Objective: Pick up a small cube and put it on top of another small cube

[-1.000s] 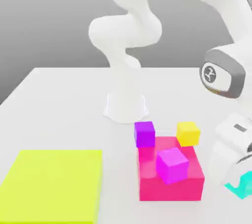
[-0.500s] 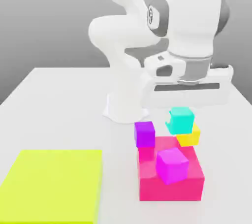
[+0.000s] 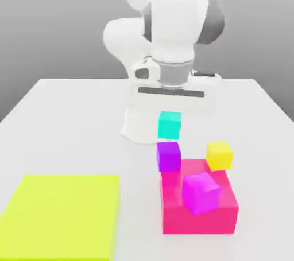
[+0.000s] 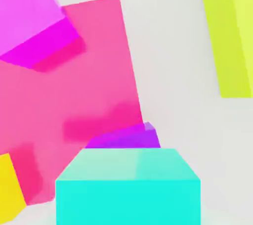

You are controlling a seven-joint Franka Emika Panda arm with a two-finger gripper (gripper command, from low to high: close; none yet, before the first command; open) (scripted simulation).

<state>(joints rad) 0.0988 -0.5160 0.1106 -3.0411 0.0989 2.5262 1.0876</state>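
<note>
The white desk (image 3: 69, 122) has the white robot arm (image 3: 172, 30) at twelve o'clock in the exterior view; half a second ago the arm reached farther toward three o'clock, and it has swung toward nine. The flat yellow-green square slab (image 3: 63, 217) lies at seven o'clock, unmoved, as is the hot-pink rectangular block (image 3: 198, 219) at five.

The gripper (image 3: 170, 115) is pinching the small plain cyan cube (image 3: 169, 126), which hangs in the air at twelve o'clock from the small deep violet cube (image 3: 169, 156), with a gap between them. Earlier the cyan cube overlapped the small yellow cube (image 3: 219, 156) in this view; now it stands clear of it. Violet sits toward the block's eleven o'clock, yellow toward its one, and the small magenta cube (image 3: 200, 193) shows against its top; all three have stayed put.

The cyan cube is upright and level, one face almost square to the exterior view; with edges about equal, it has no long axis. Its faces are smooth and unmarked, bright turquoise.
</note>
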